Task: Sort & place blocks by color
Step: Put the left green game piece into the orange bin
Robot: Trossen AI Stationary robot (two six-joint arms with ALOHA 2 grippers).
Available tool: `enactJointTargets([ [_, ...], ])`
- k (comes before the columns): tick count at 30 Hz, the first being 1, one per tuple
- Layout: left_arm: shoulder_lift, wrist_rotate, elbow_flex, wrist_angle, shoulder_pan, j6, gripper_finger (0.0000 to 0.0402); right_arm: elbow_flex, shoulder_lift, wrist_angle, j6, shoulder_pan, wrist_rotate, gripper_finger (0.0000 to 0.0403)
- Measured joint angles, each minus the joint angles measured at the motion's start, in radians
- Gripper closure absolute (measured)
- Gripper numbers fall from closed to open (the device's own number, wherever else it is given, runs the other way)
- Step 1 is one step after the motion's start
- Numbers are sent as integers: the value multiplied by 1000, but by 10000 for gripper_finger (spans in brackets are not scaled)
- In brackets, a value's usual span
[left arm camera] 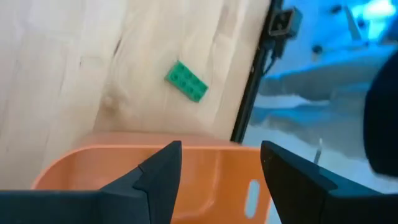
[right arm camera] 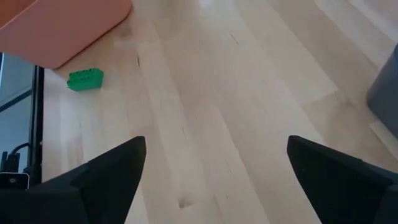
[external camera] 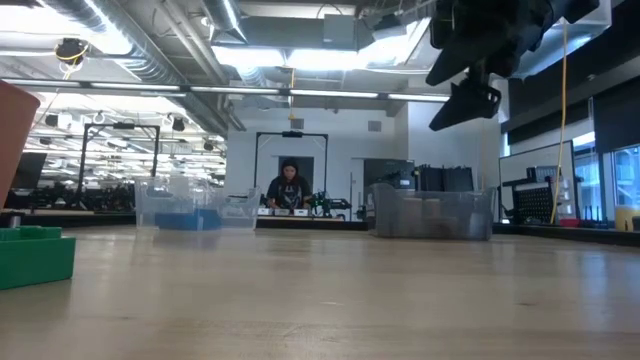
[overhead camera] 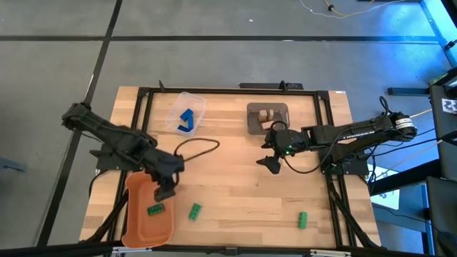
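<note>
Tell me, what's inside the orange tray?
One green block lies inside the orange tray. The left gripper hangs over the tray's top end, open and empty, and hides part of the floor there, so anything under it cannot be seen.

Both tools [overhead camera: 166, 191] [overhead camera: 270, 163] open, empty

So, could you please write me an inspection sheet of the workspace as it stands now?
Surface: wooden table, black frame round it.
Job's things: one green block in the orange tray; green blocks at and on the wood; blue blocks in the clear tub; tan blocks in the grey bin.
Clutter: nothing seen.
Grippers: left gripper over the tray, open, empty; right gripper mid-table, open, empty.
Cables: black cable looping off the left arm above the table.
Surroundings: person far behind.
</note>
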Motion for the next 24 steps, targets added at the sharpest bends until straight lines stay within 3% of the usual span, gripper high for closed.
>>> enactJointTargets([
  [11, 319, -54, 198, -83, 7, -266, 191, 0, 0, -8, -12, 0, -9, 14],
  [16, 447, -159, 199, -84, -10, -406, 191, 0, 0, -8, 3, 2, -128, 14],
  [20, 541, -184, 199, -67, -18, -474, 194, 0, 0, 3, 50, 31, -249, 14],
  [24, 614, -218, 199, -25, -31, -479, 195, 0, 0, 18, 130, 98, -274, 14],
])
